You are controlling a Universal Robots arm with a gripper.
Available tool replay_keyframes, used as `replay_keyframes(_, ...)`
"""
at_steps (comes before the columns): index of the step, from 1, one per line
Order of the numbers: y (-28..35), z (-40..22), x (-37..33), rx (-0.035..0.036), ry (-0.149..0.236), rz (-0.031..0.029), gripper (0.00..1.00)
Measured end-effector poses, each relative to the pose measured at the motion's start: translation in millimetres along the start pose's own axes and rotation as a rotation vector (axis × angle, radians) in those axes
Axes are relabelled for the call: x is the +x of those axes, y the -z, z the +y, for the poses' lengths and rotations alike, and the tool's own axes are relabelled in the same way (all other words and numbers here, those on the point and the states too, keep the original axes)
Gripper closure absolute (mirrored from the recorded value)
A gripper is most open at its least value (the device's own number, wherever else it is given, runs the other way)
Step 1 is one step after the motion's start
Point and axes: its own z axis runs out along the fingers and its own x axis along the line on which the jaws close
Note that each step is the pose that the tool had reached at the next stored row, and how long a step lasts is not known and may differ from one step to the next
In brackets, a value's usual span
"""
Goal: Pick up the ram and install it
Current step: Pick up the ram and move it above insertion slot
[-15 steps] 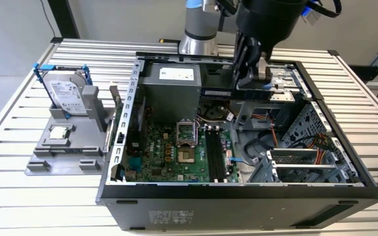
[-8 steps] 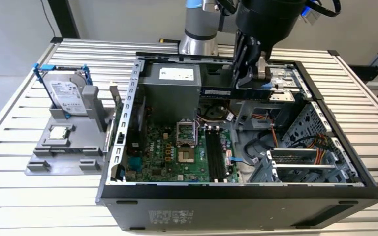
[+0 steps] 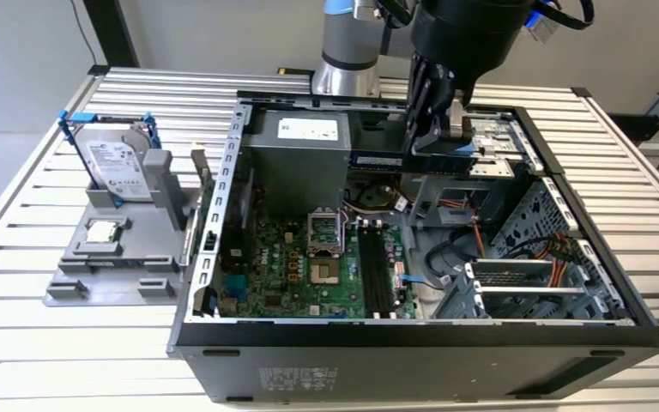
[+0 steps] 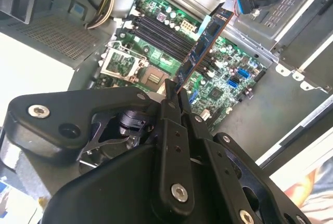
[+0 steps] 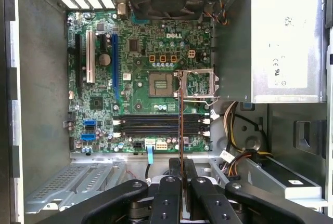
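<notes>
The ram (image 3: pixel 389 160) is a long dark blue stick held level above the open computer case (image 3: pixel 421 330), over its back half. My gripper (image 3: pixel 438 148) is shut on the stick's end nearer the exterior view's right. In the second wrist view the ram (image 4: pixel 204 39) juts out from my gripper (image 4: pixel 174 93) over the green motherboard (image 4: pixel 229 57). In the first wrist view the ram (image 5: pixel 181 120) appears edge-on as a thin line rising from my gripper (image 5: pixel 181 171), crossing the black memory slots (image 5: pixel 156 125). The slots (image 3: pixel 376 268) lie well below the stick.
A grey stand (image 3: pixel 112 257) at the exterior view's left carries a silver hard drive (image 3: pixel 117 167) and a square processor chip (image 3: pixel 103 230). Inside the case are the power supply (image 3: pixel 306 137), the processor socket (image 3: pixel 325 232), loose cables (image 3: pixel 467 249) and a metal drive cage (image 3: pixel 535 283).
</notes>
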Motion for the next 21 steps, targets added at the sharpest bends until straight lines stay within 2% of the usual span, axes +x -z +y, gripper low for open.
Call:
replay_keyframes(12, 0.0, 0.0, 0.0, 0.0, -0.003, -0.0005, 1.0)
replay_keyframes(16, 0.0, -0.1, 0.0, 0.0012, -0.038, -0.0017, 1.0)
replay_keyframes(21, 0.0, 0.0, 0.0, 0.0034, -0.106, -0.0039, 1.0)
